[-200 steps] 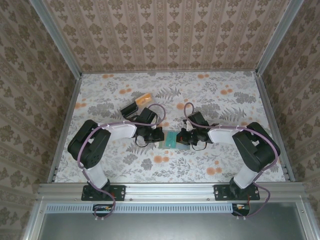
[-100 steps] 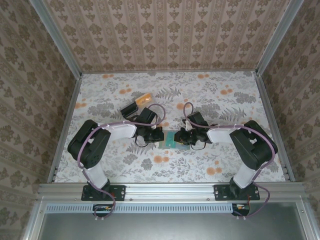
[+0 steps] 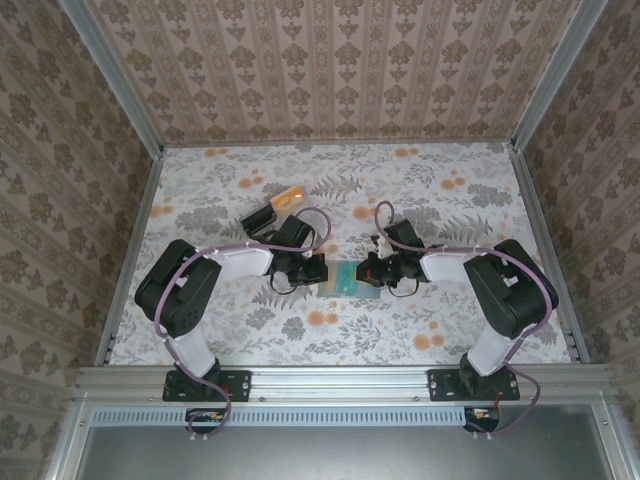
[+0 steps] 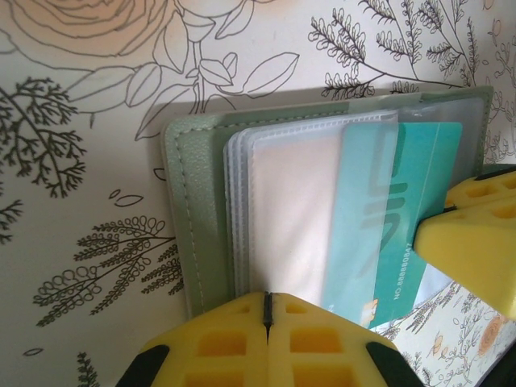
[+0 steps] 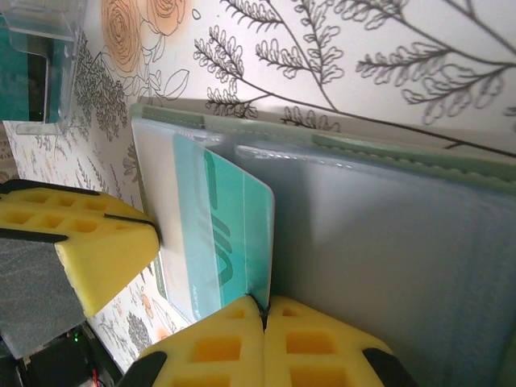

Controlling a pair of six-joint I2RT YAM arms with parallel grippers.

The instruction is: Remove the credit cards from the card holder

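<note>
Your right gripper (image 5: 264, 318), pinched shut on the card (image 4: 403, 210), has edged rightward. Your left gripper (image 4: 267, 310) stays clamped on the holder (image 4: 189, 218), so the card looks to be sliding out.

Floral-patterned table (image 3: 200, 190), open card holder (image 3: 345, 279) lying mid-table; black-and-orange block (image 3: 265, 217) farther back

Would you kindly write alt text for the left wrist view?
A teal plastic card sticks partway out of a clear sleeve in an open grey-green card holder on floral tablecloth. The yellow left pincer is shut on the holder's lower edge; the right pincer grips the card.
</note>
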